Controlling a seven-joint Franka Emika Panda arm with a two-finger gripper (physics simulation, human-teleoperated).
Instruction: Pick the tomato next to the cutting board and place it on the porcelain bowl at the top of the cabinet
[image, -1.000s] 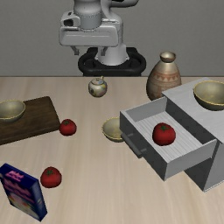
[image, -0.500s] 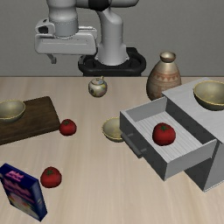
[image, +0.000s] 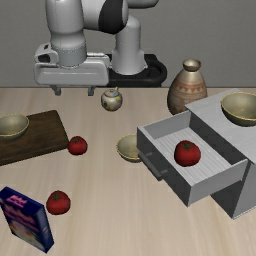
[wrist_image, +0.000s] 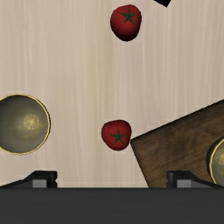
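A small red tomato (image: 77, 145) lies on the bench (image: 100, 200) just beside the dark wooden cutting board's (image: 30, 135) corner. The arm (image: 75, 25) has swung over it; its fingers (wrist_image: 39, 179) hang spread and empty above, so descending looks next. The cream porcelain bowl (image: 240, 108) waits atop the grey cabinet (image: 208, 112).

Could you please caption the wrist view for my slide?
Open tool hovering over the tomato beside the cutting board.

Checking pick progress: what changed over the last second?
The hand swung toward the exterior view's left and came lower, open, holding nothing. The tomato beside the board and the open drawer stayed put.
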